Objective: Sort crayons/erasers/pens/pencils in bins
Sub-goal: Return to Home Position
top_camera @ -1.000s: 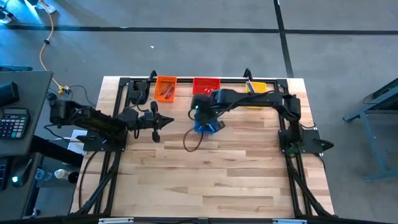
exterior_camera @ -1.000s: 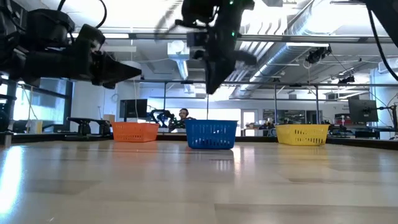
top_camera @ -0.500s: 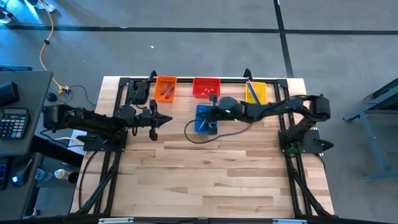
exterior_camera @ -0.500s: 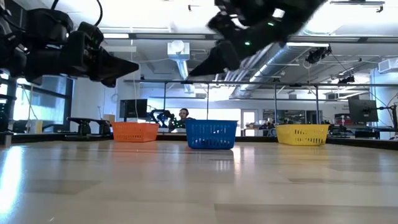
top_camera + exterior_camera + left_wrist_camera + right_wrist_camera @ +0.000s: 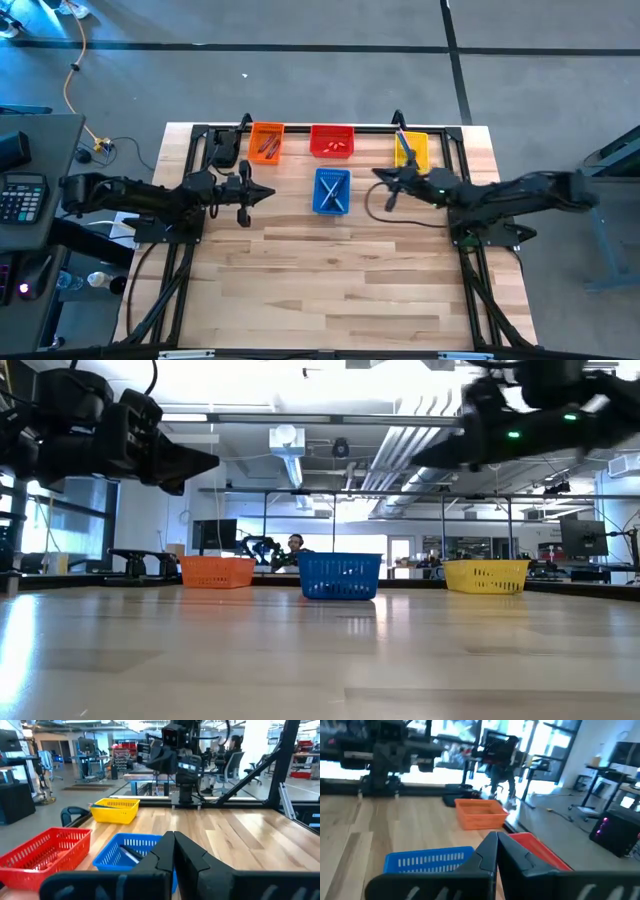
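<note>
pens (image 5: 333, 190) in blue bin (image 5: 317, 192) show from high, not low; left end effector (image 5: 269, 192) and right end effector (image 5: 378, 174) closed

Matte black left arm (image 5: 140, 195), right arm (image 5: 500, 192); green LED (image 5: 513, 434); looping black cable (image 5: 375, 205).

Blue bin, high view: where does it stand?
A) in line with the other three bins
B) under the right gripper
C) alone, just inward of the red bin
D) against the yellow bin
C: the blue bin sits out of the back row, just inward of the red bin.
</note>
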